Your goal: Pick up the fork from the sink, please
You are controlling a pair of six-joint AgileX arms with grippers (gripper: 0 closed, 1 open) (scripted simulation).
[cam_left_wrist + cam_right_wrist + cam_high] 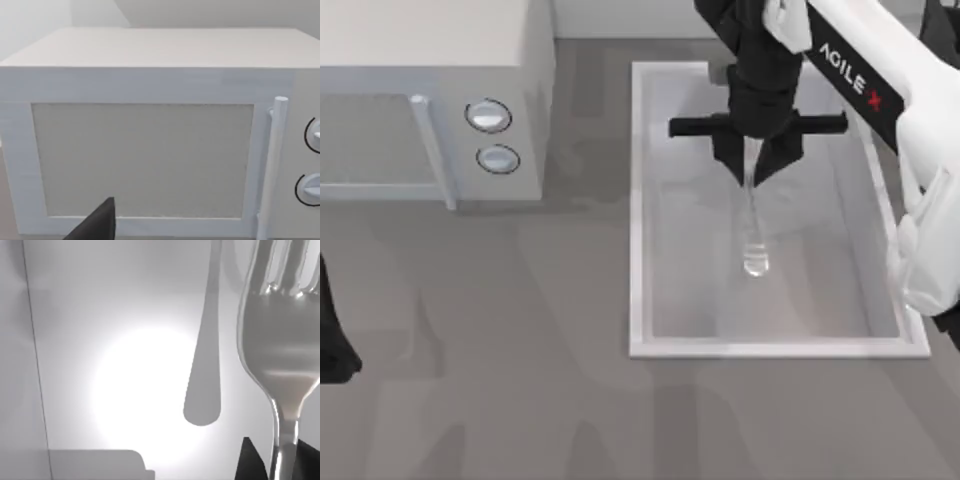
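There is one fork (pixel 753 225), one sink (pixel 638 210) and one microwave (pixel 430 60) on the one desk (pixel 520 400). The microwave carries two round knobs (pixel 488 115) and one door handle (pixel 432 150). Two AgileX arms are present, each with one pincer.

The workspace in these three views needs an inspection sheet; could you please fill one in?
Surface: grey table, bare in front.
Job's things: fork over the sink, handle end hanging free above the basin floor.
Clutter: microwave at the top view's left, door shut.
Grippers: right gripper above the sink, jaws shut on the fork; left gripper facing the microwave door.
Cables: nothing seen.
Surroundings: pale wall behind.
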